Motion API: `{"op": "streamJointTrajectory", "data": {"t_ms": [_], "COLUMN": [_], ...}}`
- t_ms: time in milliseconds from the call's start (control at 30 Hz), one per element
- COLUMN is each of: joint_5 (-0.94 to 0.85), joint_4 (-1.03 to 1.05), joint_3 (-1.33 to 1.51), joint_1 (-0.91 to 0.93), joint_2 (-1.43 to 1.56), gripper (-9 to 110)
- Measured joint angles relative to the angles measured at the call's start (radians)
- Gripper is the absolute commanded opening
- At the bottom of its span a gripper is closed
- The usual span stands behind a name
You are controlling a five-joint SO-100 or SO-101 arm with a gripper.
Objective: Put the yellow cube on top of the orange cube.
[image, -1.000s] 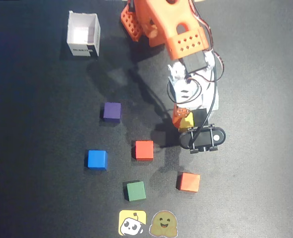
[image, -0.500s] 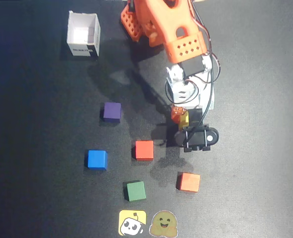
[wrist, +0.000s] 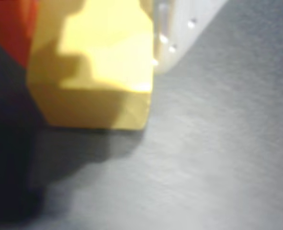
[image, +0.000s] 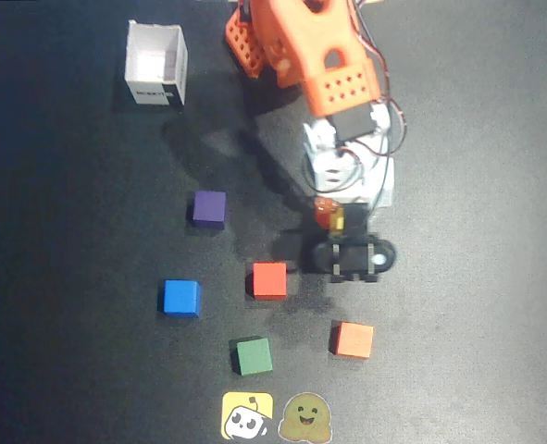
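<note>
The yellow cube (image: 341, 221) sits between my gripper's (image: 335, 219) fingers, mostly hidden under the arm in the overhead view. In the wrist view the yellow cube (wrist: 100, 72) fills the upper left, pressed between the orange finger (wrist: 7, 24) and the white finger (wrist: 179, 24), and casts a shadow on the dark mat below. My gripper (wrist: 91, 52) is shut on it. The light orange cube (image: 352, 339) rests on the mat, below the gripper in the overhead view and well apart from it.
A red-orange cube (image: 269, 279) lies just left of the gripper. Purple (image: 209, 209), blue (image: 180, 297) and green (image: 253, 355) cubes lie further left. A white open box (image: 156, 63) stands top left. Two flat stickers (image: 247, 415) (image: 304, 418) lie at the bottom edge.
The arm has moved slightly left in the overhead view with the yellow cube still held. No cube on the mat has moved.
</note>
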Motion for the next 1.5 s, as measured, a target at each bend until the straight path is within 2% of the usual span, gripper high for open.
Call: {"op": "streamJointTrajectory", "data": {"t_ms": [333,1000,1500], "joint_5": [-0.041,-0.092,-0.094], "joint_4": [0.202,0.210,0.210], "joint_3": [-0.253,-0.790,-0.963], "joint_1": [0.087,0.080,0.083], "joint_2": [0.040,-0.446,-0.609], "gripper": [7,7,7]}}
